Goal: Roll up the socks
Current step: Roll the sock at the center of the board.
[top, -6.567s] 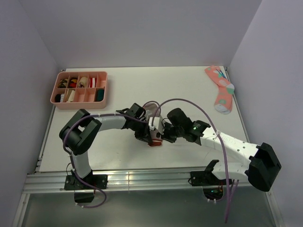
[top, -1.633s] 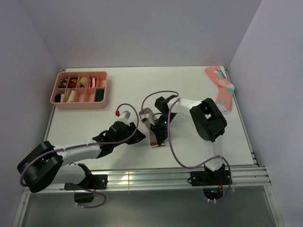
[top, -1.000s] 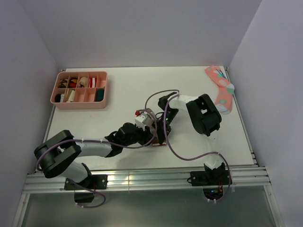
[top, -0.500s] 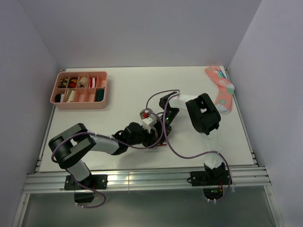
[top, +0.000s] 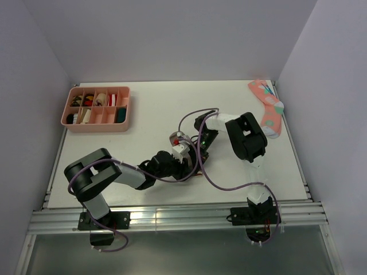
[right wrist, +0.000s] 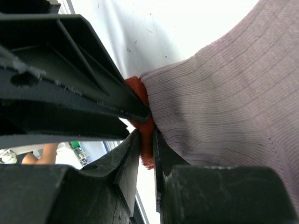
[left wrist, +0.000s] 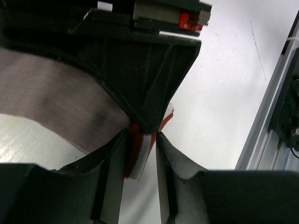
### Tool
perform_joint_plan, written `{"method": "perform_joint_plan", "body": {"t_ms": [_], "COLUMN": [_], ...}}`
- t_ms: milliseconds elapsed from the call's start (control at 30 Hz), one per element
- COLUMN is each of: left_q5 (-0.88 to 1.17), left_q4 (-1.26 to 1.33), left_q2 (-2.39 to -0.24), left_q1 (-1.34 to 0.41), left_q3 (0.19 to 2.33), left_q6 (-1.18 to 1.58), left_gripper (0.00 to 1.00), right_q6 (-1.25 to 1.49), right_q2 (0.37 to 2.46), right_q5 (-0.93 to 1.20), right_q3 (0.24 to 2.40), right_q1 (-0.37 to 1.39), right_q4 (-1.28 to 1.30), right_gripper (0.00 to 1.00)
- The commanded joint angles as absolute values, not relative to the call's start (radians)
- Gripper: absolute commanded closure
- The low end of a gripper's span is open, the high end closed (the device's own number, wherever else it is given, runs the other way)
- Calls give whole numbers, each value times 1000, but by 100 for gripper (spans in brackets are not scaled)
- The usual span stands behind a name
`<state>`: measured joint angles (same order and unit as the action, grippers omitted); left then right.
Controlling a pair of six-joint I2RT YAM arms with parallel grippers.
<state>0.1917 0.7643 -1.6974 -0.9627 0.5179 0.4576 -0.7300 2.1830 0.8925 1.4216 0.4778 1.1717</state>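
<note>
The taupe-brown sock (left wrist: 51, 109) lies on the white table, its ribbed body filling the right wrist view (right wrist: 229, 88). My right gripper (right wrist: 145, 135) is shut on the sock's red-and-white striped cuff (right wrist: 145, 149). My left gripper (left wrist: 141, 140) faces it, open, with the same cuff (left wrist: 138, 156) between its fingers; the cuff rests against the left finger and a gap shows at the right one. From above, the two grippers (top: 186, 162) (top: 198, 153) meet at the table's middle and cover nearly all of the sock.
A coral-pink spotted sock (top: 268, 109) lies at the far right corner. A pink compartment tray (top: 94, 127) with small items stands at the far left. The metal rail (left wrist: 273, 112) of the table's front edge runs close to the grippers. Purple cables loop over both arms.
My left arm has swung in from the left and brought its gripper up to the cuff. The right gripper has come down and shut on the cuff.
</note>
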Motion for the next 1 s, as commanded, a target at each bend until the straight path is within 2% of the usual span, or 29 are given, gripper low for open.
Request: {"method": "perform_joint_plan", "body": {"t_ms": [0, 367, 433, 600, 667, 900, 967], "left_q5": [183, 161, 170, 199, 213, 229, 238], "left_q4": [805, 732, 703, 565, 520, 322, 311], "left_q2": [-1689, -1684, -1701, -1738, -1747, -1795, -1790], "left_q1": [-971, -971, -971, -971, -971, -971, -966], "left_q3": [497, 526, 551, 630, 666, 752, 744], "left_q6": [469, 477, 471, 499, 512, 554, 574], "left_gripper": [65, 67, 71, 92, 99, 100, 100], "right_q6": [-733, -733, -735, -727, -710, -606, -565], "right_q2": [2194, 2181, 2180, 2164, 2142, 2004, 1971], "right_q5": [897, 908, 907, 899, 887, 839, 810], "right_q3": [1459, 1456, 1453, 1433, 1419, 1378, 1361], "right_q1": [457, 448, 449, 448, 446, 442, 436], "right_q4": [1181, 1183, 1183, 1161, 1137, 1013, 960], "right_gripper": [78, 78, 78, 77, 74, 55, 54]}}
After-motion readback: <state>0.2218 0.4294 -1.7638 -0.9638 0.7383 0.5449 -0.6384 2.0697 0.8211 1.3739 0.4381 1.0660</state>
